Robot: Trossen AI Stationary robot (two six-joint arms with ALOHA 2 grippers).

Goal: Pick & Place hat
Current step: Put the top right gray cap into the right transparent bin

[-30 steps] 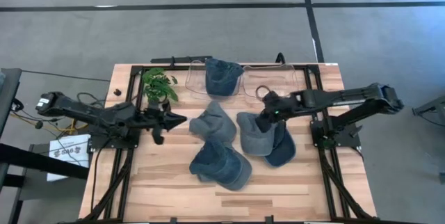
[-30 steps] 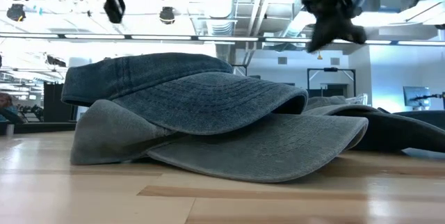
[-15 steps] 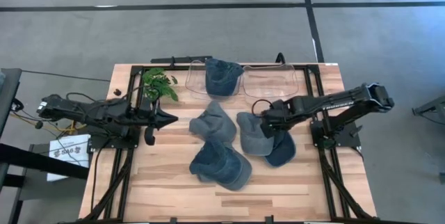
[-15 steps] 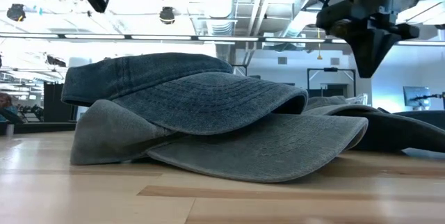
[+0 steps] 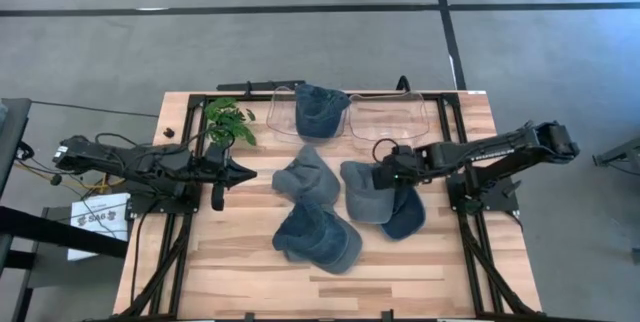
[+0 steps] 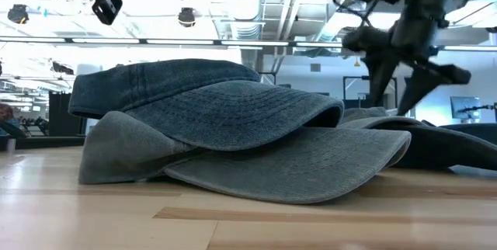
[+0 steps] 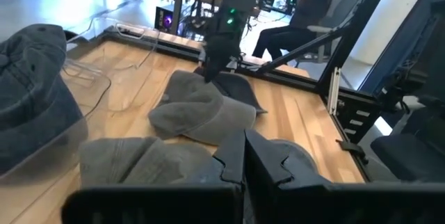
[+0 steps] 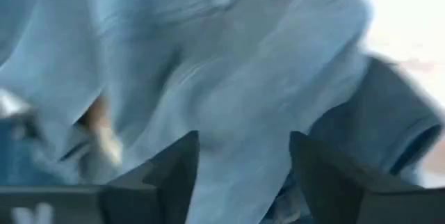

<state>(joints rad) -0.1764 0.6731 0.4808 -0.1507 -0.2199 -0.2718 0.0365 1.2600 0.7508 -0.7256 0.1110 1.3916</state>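
Note:
Several denim hats lie on the wooden table. A grey hat [image 5: 365, 194] rests partly on a dark navy hat [image 5: 408, 217] at the right. Another grey hat [image 5: 305, 177] is in the middle, and a blue hat [image 5: 318, 237] lies nearer. A dark blue hat [image 5: 320, 110] sits in a clear tray [image 5: 285, 117] at the far edge. My right gripper [image 5: 385, 174] [image 6: 397, 87] [image 8: 243, 175] is open, its fingers pointing down over the right grey hat [image 8: 236, 78]. My left gripper [image 5: 245, 173] [image 7: 243, 161] is shut, left of the hats. My right gripper stands open over the far edge of the right grey hat [image 7: 198, 109], fingers pointing down from above. I cannot tell whether the fingertips [image 6: 377, 87] touch the cloth.
A second clear tray [image 5: 405, 117] stands at the far right. A small green plant [image 5: 228, 122] is at the far left. Black frame rails run along both sides of the table. Bare wood lies near the front edge.
My right gripper has tipped its fingers downward, come down toward the right grey hat and opened. My left gripper has drawn back a little toward the table's left edge, staying shut. The hats have not moved.

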